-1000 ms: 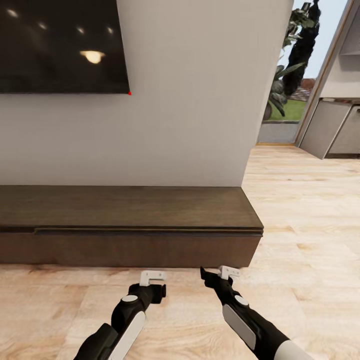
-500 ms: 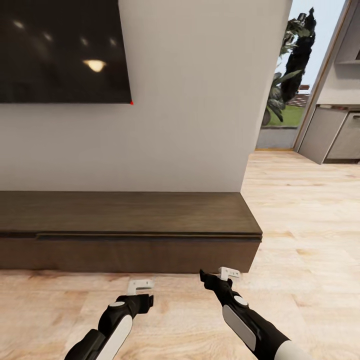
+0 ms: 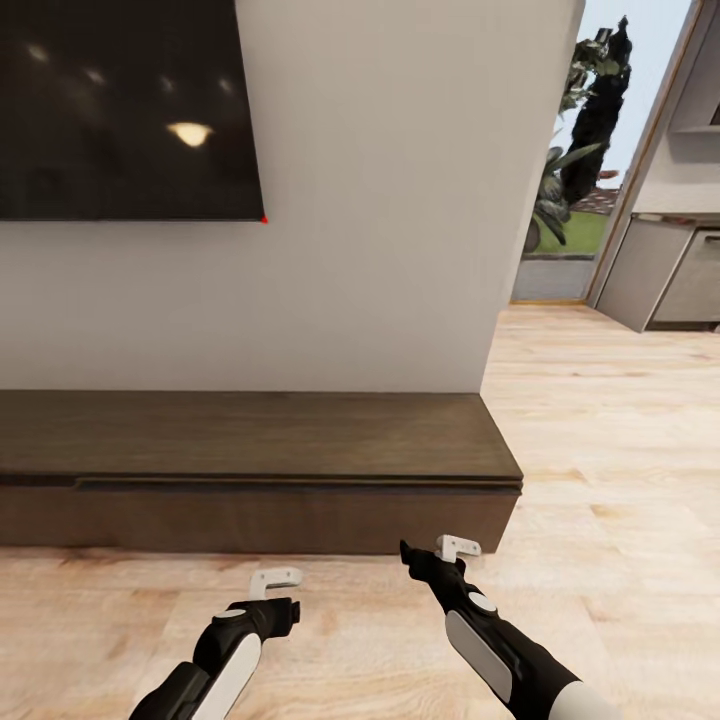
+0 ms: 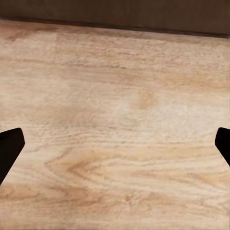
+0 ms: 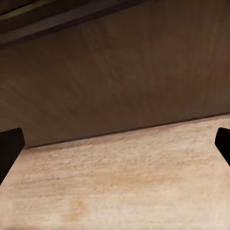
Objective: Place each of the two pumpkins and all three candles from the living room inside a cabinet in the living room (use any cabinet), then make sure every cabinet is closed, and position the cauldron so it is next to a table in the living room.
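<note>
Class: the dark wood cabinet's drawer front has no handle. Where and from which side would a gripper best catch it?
Probably the shadowed groove under the top slab of the cabinet, approached from the front: the drawer front below is flat, offering nothing else.

A long, low, dark brown wood cabinet (image 3: 250, 470) is sitting on the pale wood floor (image 3: 600, 480), running flush along the foot of a white wall (image 3: 380, 250). Its handle-less drawer front is lying closed, and its flat top is showing bare wood grain.
</note>
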Controlling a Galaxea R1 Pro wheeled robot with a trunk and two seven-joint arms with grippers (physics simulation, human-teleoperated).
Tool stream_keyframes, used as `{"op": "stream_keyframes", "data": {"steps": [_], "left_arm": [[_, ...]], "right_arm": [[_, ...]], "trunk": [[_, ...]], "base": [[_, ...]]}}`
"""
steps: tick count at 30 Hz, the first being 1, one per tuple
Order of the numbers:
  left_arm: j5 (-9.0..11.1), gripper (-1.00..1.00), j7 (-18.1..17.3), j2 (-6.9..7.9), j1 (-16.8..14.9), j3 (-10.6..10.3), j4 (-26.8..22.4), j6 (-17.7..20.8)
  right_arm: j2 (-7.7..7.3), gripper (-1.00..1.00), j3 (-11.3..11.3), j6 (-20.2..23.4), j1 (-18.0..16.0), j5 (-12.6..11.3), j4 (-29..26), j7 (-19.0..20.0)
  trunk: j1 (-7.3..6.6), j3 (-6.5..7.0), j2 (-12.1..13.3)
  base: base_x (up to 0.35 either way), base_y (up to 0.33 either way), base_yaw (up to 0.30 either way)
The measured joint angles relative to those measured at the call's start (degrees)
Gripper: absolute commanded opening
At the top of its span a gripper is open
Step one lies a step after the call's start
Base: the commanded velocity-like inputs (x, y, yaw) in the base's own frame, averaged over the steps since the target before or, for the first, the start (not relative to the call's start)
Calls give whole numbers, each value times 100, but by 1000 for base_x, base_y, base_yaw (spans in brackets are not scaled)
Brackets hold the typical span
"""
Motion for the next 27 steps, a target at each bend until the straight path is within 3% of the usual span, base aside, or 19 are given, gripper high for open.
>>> {"op": "stream_keyframes", "data": {"steps": [9, 27], "left_arm": [[0, 100, 13, 6, 0, 5, 1, -7], [1, 100, 32, -8, 0, -2, 1, -8]], "right_arm": [[8, 100, 4, 4, 0, -1, -1, 5], [17, 100, 4, 9, -2, -8, 18, 5]], "trunk": [[-196, 161, 361], [-593, 485, 1083]], "base": [[-153, 0, 0], [-8, 0, 0]]}}
